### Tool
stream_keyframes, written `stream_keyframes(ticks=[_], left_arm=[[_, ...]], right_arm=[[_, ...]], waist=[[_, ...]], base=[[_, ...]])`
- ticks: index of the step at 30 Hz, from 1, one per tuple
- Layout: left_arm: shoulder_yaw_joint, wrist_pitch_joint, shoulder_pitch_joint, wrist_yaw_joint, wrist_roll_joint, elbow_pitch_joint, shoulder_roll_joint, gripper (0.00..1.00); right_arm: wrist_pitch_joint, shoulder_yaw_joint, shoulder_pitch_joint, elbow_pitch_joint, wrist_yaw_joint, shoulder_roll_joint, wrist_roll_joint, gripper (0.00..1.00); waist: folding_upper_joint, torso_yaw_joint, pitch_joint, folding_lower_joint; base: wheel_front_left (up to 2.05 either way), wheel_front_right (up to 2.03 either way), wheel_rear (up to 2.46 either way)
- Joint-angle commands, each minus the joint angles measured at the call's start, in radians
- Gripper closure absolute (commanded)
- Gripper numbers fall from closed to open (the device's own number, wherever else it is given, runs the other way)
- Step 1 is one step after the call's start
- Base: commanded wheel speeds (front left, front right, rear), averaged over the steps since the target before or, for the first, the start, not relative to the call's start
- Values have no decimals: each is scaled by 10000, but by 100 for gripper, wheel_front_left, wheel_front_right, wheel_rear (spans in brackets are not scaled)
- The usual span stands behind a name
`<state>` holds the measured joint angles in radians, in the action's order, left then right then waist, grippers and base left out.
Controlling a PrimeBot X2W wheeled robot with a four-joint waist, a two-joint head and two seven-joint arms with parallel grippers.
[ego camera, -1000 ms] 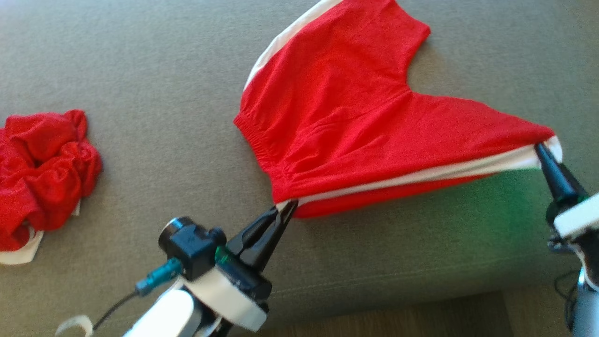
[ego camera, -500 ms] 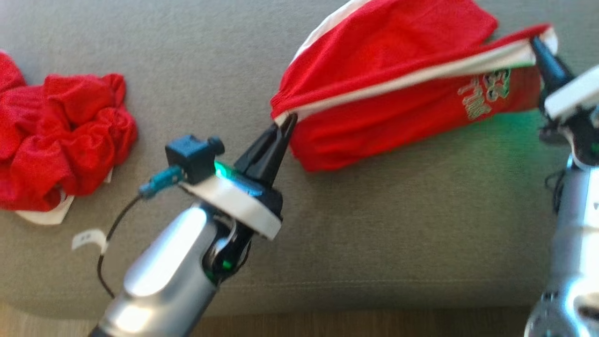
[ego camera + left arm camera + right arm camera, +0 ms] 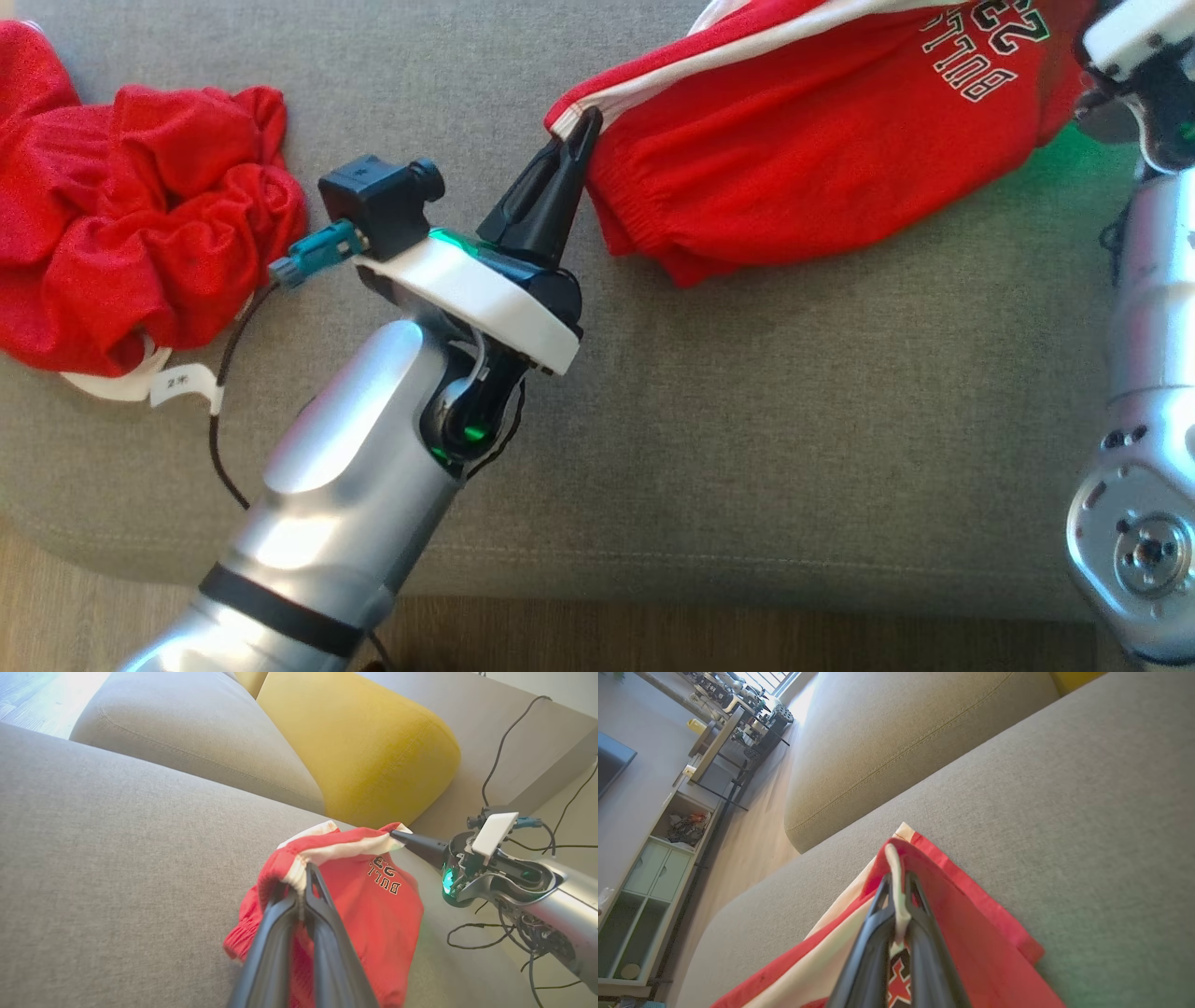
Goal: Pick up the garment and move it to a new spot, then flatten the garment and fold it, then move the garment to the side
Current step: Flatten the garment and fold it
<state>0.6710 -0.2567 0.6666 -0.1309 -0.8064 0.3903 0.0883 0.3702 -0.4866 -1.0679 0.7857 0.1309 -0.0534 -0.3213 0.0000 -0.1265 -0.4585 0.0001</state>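
The red fabric garment with a white side stripe and printed lettering point(image 3: 822, 159) is being held up at the one o'clock corner of the head view, over the grey woven sofa seat point(image 3: 747, 448). Its elastic waistband corner is being pinched by the left gripper point(image 3: 581, 131), the two dark fingers pressed together on the white stripe. In the left wrist view the cloth is being bunched right at those fingertips.

At the three o'clock side of that wrist view, the far end of the stripe is being gripped by the right gripper point(image 3: 395, 834). Its own wrist view confirms it: a white hem is being squeezed between fingers that are clamped tight.

The garment is being stretched between the two grips, stripe uppermost, the lettering turned toward the head camera and the red body sagging toward the seat. Whether the lowest fold is touching the cushion cannot be told.

A second, crumpled red cloth heap point(image 3: 121, 215) is lying at nine o'clock on the seat, well apart from the garment. A rounded yellow cushion point(image 3: 364, 751) is resting at twelve o'clock in the left wrist view, against the sofa back.
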Motion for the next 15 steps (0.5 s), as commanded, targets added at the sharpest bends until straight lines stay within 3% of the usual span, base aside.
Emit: stream_keyframes(ticks=[1,3,5,6,7,8,15], left_arm=[[-213,-51,468,2,-45,-217,93,91],[-122,-51,594,2,25,-140,71,69],[-230,-51,660,2,100,-72,31,62],[-261,-51,680,2,160,-34,15,53],[-333,-51,696,2,237,-12,-2,11],[-391,-51,713,2,343,-36,-17,0],[-1247,-51,441,2,1043,-99,-168,0]], right_arm=[[-169,280,-541,-220,-2,31,233,100],[-413,384,-764,95,-2,31,534,91],[-597,390,-993,439,-2,31,692,65],[-697,369,-1110,607,-2,31,732,15],[-810,365,-1228,757,-2,31,752,0],[-925,355,-1347,906,-2,31,730,0],[-2029,543,-1901,1646,-2,31,15,0]], waist=[[0,-33,-48,-1],[0,-72,-98,-1],[0,-103,-133,-1],[0,-115,-141,-1],[0,-127,-147,-1],[0,-137,-151,-1],[0,-118,-104,-1]], base=[[0,0,0],[0,0,0],[0,0,0],[0,0,0],[0,0,0],[0,0,0],[0,0,0]])
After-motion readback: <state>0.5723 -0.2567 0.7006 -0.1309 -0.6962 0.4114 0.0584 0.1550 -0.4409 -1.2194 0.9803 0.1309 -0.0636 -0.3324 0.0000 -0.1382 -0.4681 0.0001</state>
